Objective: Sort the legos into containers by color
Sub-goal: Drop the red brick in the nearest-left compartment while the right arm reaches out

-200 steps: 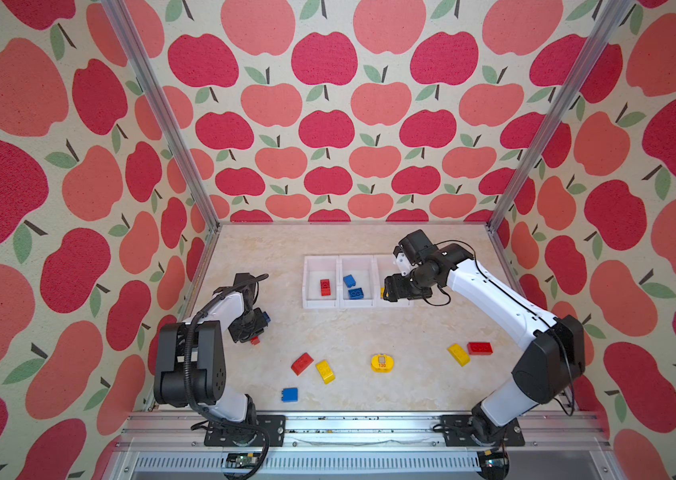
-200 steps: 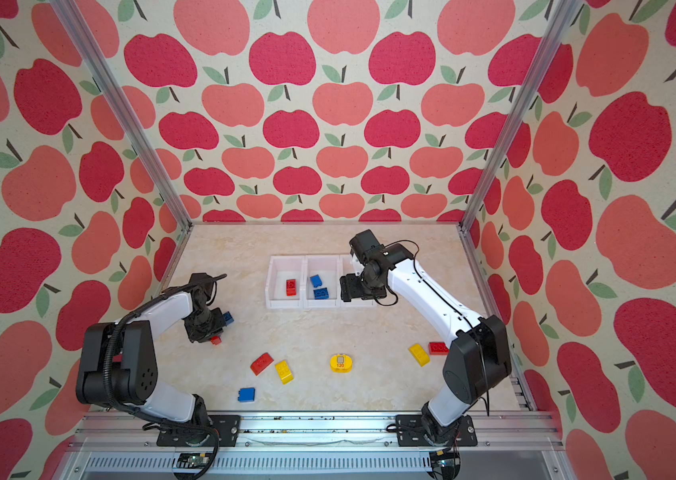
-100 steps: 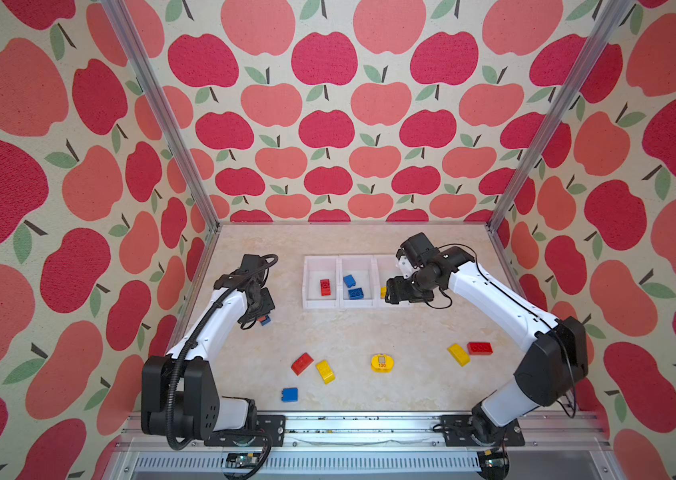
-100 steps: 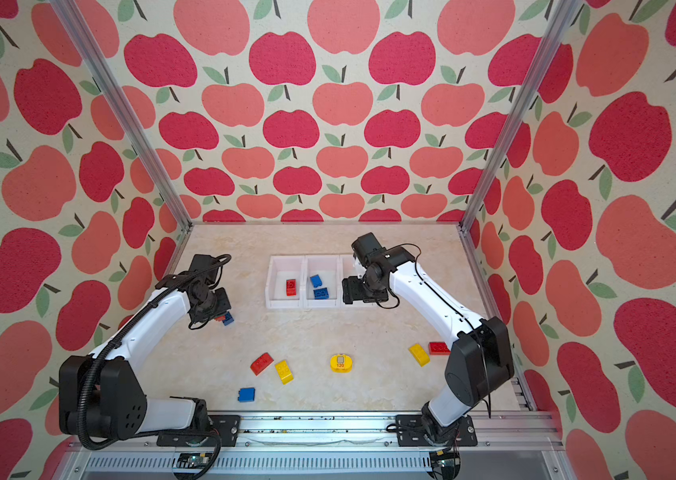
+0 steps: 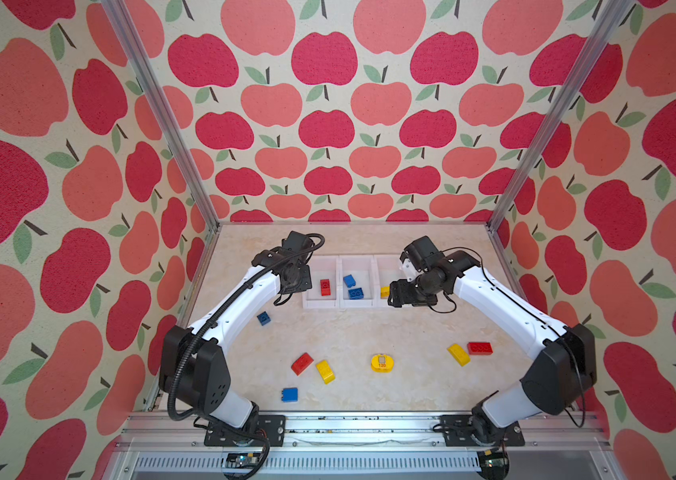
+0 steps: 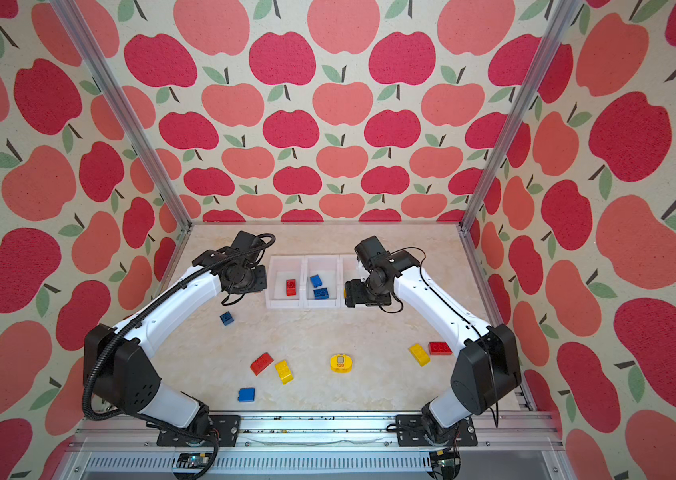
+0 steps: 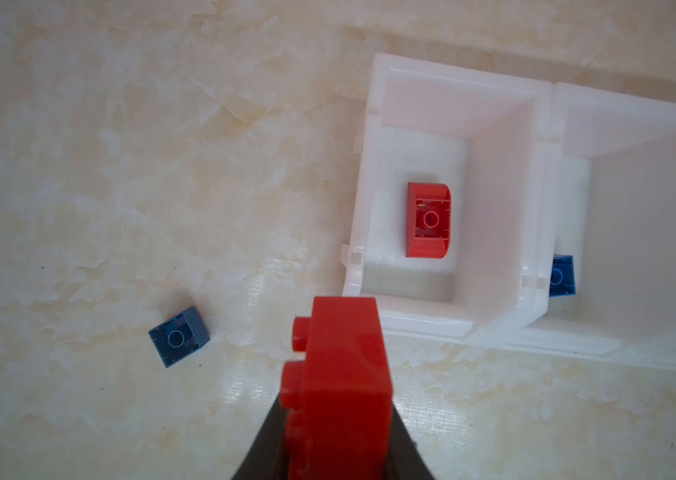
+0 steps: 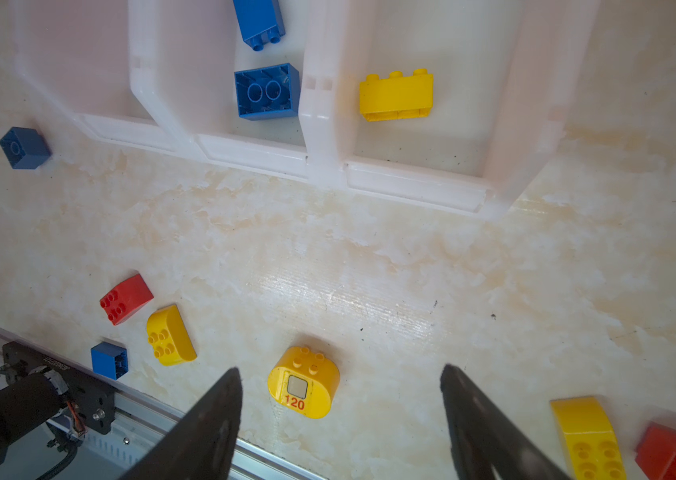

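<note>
Seven loose pieces lie on the bench [image 5: 369, 328]. Toward its left edge sits a small blue cube [image 5: 264, 318]. Near the front edge a red sloped brick [image 5: 302, 363] lies just beside a rounded yellow brick [image 5: 325, 371]. A blue block [image 5: 289, 394] sits closest to that edge, and the yellow piece marked 120 [image 5: 380, 362] is near its middle. Toward the right edge a long yellow brick [image 5: 458, 354] lies just beside a flat red brick [image 5: 480, 348].

We see the three joined white containers [image 5: 340, 306] standing in a row toward the far edge. The bin nearest the left edge [image 7: 423, 320] holds one red arched brick [image 5: 325, 287]. The middle bin has two blue bricks [image 5: 349, 281] [image 5: 355, 293]. The bin nearest the right edge holds a yellow studded brick [image 8: 396, 94] lying on its side.

The left jaws are clamped on a red studded brick [image 7: 338, 374]. They hold it above the bench, just outside the red bin's outer wall and near its front corner; we cannot tell whether it touches the wall. The right jaws stand wide apart with nothing between them, and in both top views they hang over the front part of the yellow bin.
</note>
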{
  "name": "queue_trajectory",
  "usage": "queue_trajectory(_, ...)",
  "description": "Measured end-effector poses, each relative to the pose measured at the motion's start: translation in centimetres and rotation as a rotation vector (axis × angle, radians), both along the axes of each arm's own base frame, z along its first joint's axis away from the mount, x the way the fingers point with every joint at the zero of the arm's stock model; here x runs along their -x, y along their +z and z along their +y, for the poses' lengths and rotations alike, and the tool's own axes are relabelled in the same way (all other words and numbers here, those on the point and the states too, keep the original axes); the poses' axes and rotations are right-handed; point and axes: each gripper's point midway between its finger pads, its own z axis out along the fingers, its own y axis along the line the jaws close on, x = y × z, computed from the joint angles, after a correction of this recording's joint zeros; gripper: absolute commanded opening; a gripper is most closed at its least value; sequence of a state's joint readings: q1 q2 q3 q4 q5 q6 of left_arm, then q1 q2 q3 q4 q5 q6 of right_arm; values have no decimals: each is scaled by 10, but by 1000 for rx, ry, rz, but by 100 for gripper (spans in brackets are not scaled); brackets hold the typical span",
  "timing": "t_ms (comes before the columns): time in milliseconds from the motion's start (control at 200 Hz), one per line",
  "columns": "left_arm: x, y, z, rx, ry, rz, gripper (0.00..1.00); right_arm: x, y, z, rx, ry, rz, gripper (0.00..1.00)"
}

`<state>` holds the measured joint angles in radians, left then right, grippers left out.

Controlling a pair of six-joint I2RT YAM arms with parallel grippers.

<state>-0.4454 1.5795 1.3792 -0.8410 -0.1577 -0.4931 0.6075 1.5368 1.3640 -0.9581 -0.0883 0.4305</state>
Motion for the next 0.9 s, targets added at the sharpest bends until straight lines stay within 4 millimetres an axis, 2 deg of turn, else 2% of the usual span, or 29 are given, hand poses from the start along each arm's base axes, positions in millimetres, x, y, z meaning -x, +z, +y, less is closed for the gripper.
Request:
queue_trajectory(165, -21, -6, -24, -20, -66, 5, 17, 3, 3, -3, -10, -12, -8, 78)
queue_trajectory(370, -42, -24, -38, -38, -108, 36, 17, 7, 6, -9, -19, -34, -18, 78)
queue_trajectory(530, -52, -46, -44, -64, -125, 78, 17, 11, 6, -16, -20, -56, -21, 78)
queue_trajectory(755, -57, -80, -46, -101, -132, 152, 22, 14, 9, -25, -28, -81, -32, 78)
queue_trajectory(896, -56, -94, -44, -117, -130, 186, 32, 15, 7, -30, -21, -94, -32, 78)
